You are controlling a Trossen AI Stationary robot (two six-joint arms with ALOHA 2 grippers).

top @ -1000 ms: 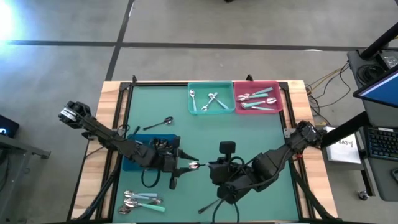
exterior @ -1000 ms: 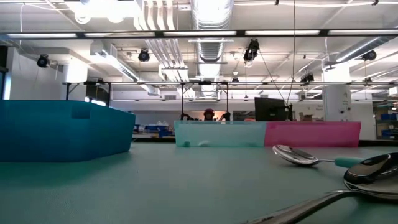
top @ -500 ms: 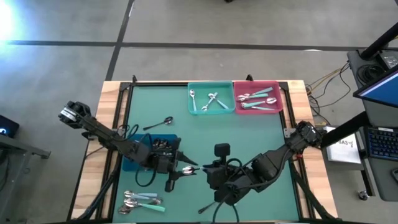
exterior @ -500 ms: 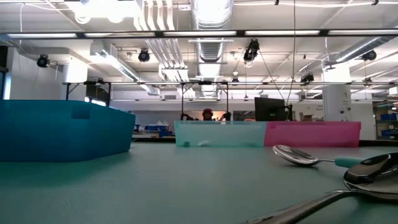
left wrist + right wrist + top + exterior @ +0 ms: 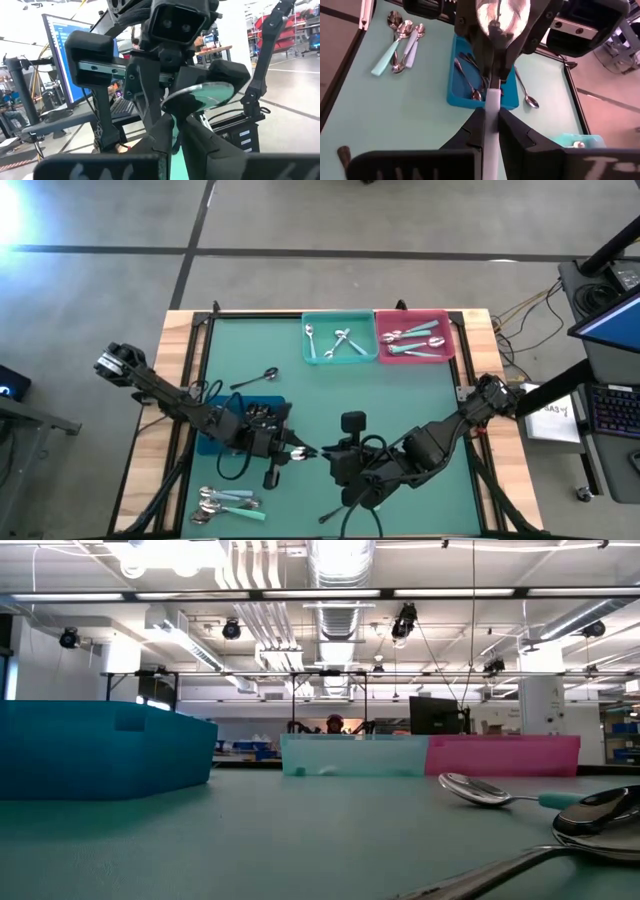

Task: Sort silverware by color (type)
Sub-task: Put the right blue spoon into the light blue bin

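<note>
Since the earlier frame your left gripper [image 5: 297, 451] has pinched shut on the bowl of the lavender-handled spoon [image 5: 496, 30]. Your right gripper [image 5: 322, 454] clamps its handle, mid-table, just beside the blue bin [image 5: 210, 442]. 1 spoon, 2 grips.

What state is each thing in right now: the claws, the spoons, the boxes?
lavender-handled spoon: held by both grippers.
right gripper: shut on its handle.
left gripper: shut on its bowl.
blue bin: holds dark spoons.
teal bin: holds silver spoons.
pink bin: holds mint-handled ones.
spoon pile: loose, unsorted.
</note>
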